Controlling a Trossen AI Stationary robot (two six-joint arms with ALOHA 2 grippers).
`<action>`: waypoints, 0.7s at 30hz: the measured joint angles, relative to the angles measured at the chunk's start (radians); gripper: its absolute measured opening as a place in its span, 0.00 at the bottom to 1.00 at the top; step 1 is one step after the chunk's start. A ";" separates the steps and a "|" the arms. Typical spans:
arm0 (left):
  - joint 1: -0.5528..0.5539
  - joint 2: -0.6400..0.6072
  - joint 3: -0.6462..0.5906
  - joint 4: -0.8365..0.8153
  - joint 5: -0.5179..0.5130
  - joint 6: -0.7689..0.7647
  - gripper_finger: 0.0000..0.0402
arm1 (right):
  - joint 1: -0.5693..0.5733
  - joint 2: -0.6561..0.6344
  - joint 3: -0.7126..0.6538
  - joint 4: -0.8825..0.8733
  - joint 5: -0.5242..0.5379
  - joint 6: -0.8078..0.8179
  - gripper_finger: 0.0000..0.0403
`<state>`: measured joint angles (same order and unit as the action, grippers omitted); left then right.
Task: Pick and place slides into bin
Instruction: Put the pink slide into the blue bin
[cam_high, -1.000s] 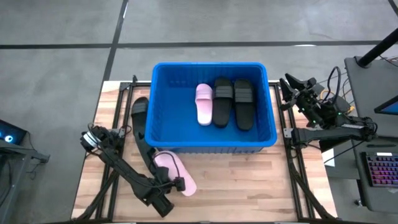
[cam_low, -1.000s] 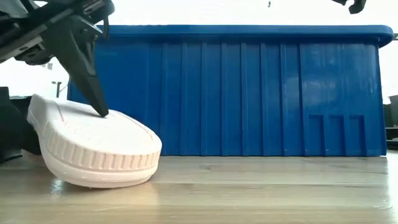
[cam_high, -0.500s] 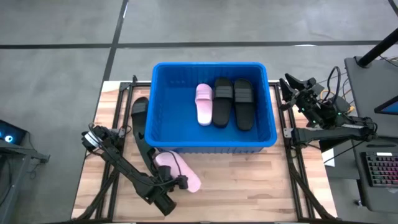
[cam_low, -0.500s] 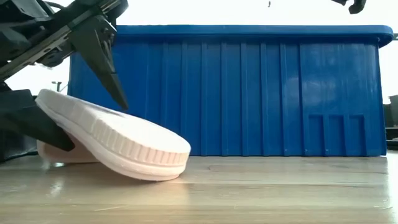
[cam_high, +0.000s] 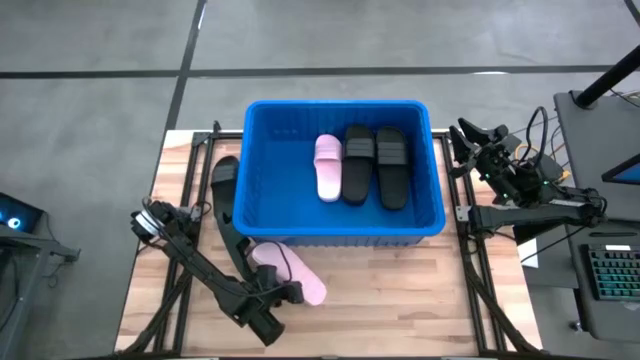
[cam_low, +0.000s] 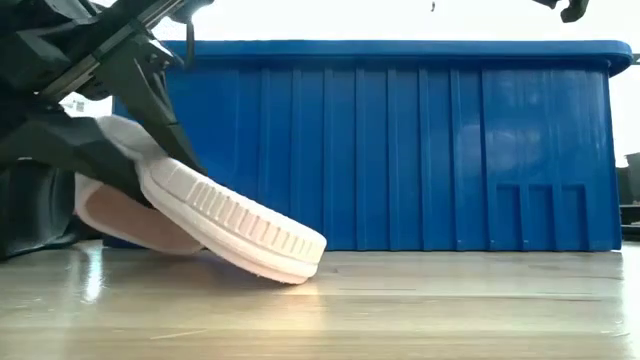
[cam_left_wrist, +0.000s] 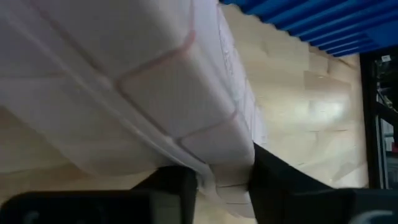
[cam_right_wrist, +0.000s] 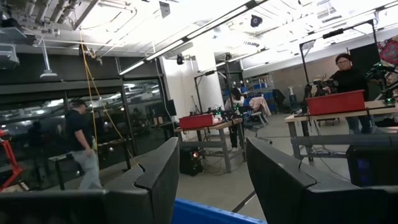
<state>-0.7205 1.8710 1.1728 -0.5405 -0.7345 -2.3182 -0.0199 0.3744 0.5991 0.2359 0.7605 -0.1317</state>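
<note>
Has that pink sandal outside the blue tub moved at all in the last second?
Yes. The pink slide, clamped by the left gripper, has tipped up at its heel, and its toe has slid rightward along the bin front wall.

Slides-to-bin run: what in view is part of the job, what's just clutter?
Job:
- blue bin
- pink slide clamped in left tool
- black slide beside bin
- three slides inside

Clutter:
- keyboard
- right tool, parked, empty
</note>
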 joint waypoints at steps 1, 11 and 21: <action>0.000 -0.002 0.000 0.003 0.000 0.011 0.19 | 0.000 0.000 0.000 0.000 0.000 0.000 0.44; 0.001 -0.065 0.003 0.002 0.048 0.167 0.14 | 0.000 0.000 0.000 0.000 0.000 -0.002 0.44; 0.000 -0.291 0.003 0.029 0.142 0.513 0.14 | 0.000 0.000 0.000 0.000 0.000 -0.001 0.44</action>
<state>-0.7208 1.5799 1.1759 -0.5112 -0.5924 -1.8050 -0.0196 0.3748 0.5991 0.2359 0.7605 -0.1325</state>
